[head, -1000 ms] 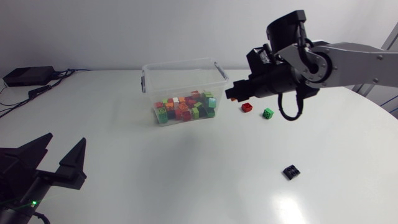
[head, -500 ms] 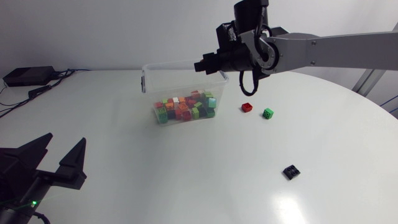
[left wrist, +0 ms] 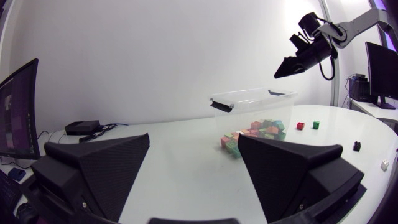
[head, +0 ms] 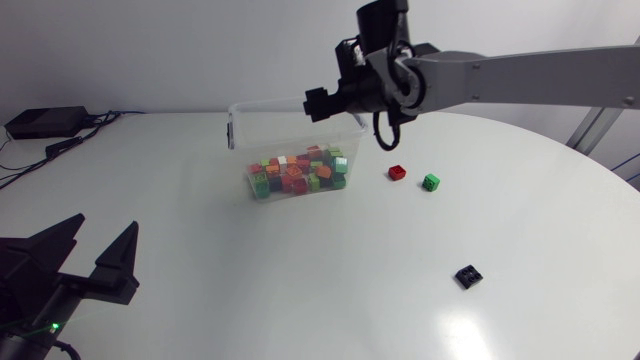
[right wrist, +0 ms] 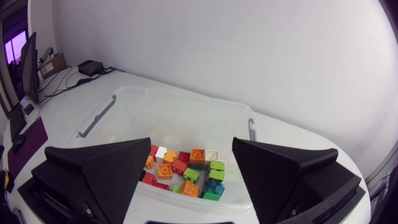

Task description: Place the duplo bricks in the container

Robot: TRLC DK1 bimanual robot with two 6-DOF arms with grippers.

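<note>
Over the container (right wrist: 186, 109), right gripper (right wrist: 191, 148) open, bricks (right wrist: 165, 170) partly hidden

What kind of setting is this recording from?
Likely a robotics lab workbench: a white table, my right gripper over a clear container of duplo bricks, loose bricks beside it.

Table (head: 300, 290) holds container (head: 268, 128) and loose bricks (head: 397, 172)

Black box (head: 45, 122) and cables (head: 60, 146) on table (head: 300, 290)
</note>
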